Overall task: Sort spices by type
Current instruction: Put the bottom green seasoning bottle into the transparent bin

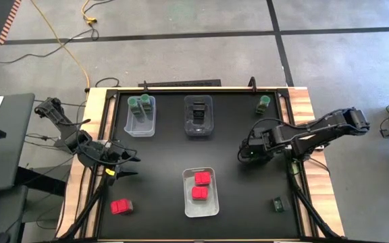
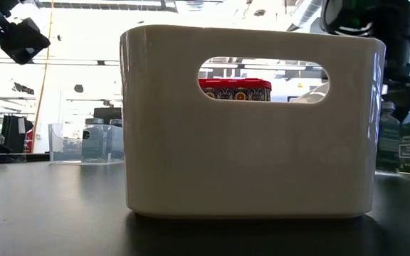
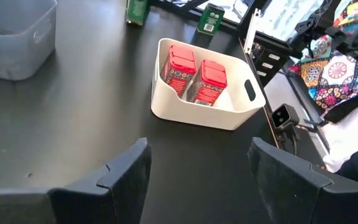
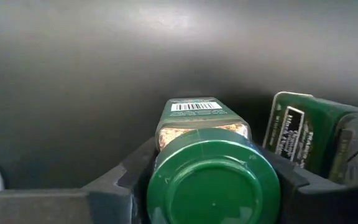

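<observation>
A: Scanning left: left gripper (image 1: 123, 167) idle, parted, empty; stray red packet (image 1: 121, 206) near-left, unsorted.

B: Centre bins (image 1: 200, 210) part filled. Right gripper (image 1: 247, 154) clamping green-lidded jar (image 4: 213, 176) beside dark box (image 4: 319, 137); more strays far-right and near-right.

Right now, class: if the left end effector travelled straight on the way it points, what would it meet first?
Probably the white bin holding two red packets; bare black table lies between, though depth is uncertain.

White bin (image 2: 248, 121) fills low view, hiding most of table; only red packet (image 2: 235, 89) top shows.
</observation>
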